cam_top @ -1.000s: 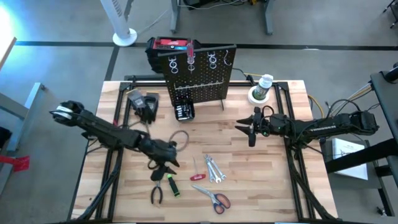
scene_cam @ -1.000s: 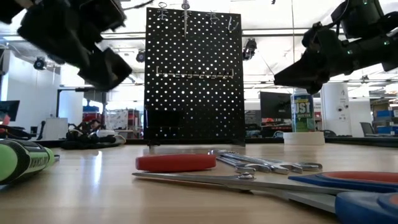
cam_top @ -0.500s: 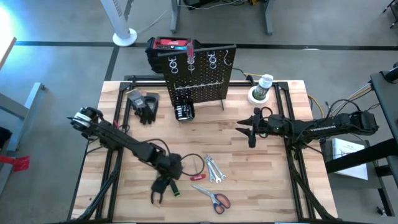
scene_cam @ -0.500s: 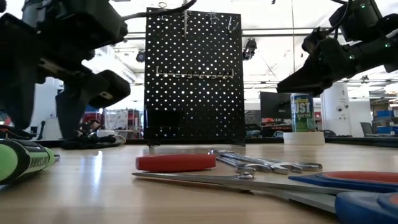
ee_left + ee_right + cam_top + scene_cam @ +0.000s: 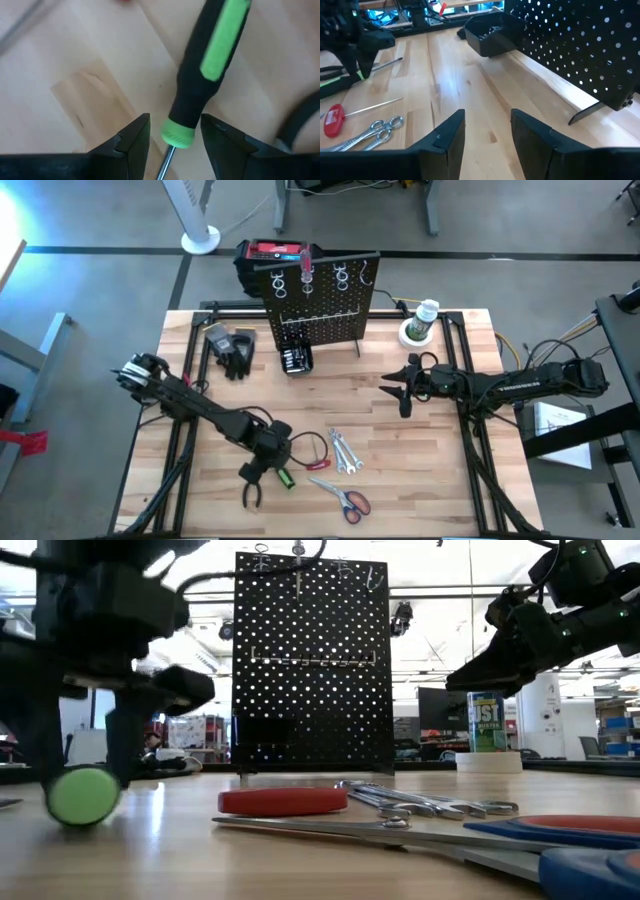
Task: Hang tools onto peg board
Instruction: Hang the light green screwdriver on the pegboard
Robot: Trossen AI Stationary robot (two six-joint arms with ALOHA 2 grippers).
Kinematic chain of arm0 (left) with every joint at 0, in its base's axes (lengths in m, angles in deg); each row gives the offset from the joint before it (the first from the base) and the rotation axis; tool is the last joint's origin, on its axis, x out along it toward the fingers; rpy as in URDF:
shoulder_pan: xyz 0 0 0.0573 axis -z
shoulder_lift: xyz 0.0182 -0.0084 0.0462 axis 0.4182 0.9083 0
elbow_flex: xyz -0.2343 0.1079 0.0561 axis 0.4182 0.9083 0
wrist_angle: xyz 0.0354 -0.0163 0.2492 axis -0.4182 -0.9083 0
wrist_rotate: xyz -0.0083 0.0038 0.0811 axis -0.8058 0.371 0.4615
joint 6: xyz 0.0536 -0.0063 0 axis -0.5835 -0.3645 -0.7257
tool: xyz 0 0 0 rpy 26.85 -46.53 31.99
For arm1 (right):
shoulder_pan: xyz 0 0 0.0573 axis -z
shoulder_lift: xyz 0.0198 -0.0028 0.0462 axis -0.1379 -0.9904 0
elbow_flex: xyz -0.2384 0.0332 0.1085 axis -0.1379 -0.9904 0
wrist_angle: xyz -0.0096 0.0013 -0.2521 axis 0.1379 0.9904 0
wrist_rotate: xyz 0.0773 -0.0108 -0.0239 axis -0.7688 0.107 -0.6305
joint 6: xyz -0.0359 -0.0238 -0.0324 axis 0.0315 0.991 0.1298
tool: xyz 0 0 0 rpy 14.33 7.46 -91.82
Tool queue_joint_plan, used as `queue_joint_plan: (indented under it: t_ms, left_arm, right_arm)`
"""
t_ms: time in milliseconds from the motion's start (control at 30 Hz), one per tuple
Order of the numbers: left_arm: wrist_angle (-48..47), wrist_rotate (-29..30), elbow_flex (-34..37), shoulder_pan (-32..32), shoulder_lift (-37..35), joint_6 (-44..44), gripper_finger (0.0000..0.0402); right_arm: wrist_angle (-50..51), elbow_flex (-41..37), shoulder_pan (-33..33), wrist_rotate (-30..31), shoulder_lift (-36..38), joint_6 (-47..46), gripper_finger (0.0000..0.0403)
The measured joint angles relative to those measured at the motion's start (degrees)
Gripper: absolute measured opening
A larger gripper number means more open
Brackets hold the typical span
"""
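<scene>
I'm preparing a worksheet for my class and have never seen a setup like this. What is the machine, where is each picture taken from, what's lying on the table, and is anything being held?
The machine is a pair of dark robot arms at a wooden table, each ending in a two-finger gripper. One picture looks straight down, one looks level across the tabletop, and two come from cameras on the arms' wrists.

At the back stands a black peg board where tools should hang. On the table lie a green-handled screwdriver, black-handled pliers, silver wrenches, a small red tool and red-handled scissors.

The left gripper is low over the screwdriver, its open fingers on either side of the handle's end, not yet closed on it. The right gripper waits open in the air, holding nothing.
</scene>
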Motion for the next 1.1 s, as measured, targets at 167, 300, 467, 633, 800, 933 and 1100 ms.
queue_joint_plan:
  t_ms: [167, 300, 467, 633, 800, 933, 1100]
  left_arm:
    - [1.5, 0.4, -0.3, 0.0, 4.3, -0.6, 0.0163]
    - [3.3, 1.3, -0.2, 0.0, 5.6, 0.6, 0.0149]
    - [5.1, 3.0, 0.1, -0.1, 3.6, 0.6, 0.0127]
    - [10.9, 6.5, 0.2, -0.7, 3.4, 2.2, 0.012]
    - [13.4, 7.2, 0.1, -2.4, 5.2, 10.3, 0.0096]
    - [14.3, 6.8, -0.1, -3.9, 5.7, 14.1, 0.0068]
    - [16.9, 7.8, 0.0, -4.5, 5.9, 15.2, 0.0068]
  right_arm:
    - [0.1, 0.0, 0.0, 0.0, 0.0, 0.0, 0.0139]
    - [0.1, 0.0, 0.0, 0.0, 0.0, -0.4, 0.014]
    - [0.1, 0.0, 0.0, 0.0, 0.0, -1.0, 0.014]
    - [0.1, 0.0, 0.0, 0.0, 0.0, -1.4, 0.0131]
    - [0.1, 0.0, 0.0, 0.0, 0.0, -3.5, 0.0121]
    - [0.1, 0.0, 0.0, -0.1, 0.0, -3.9, 0.0113]
    - [0.0, 0.0, 0.0, -0.1, 0.0, -3.9, 0.0103]
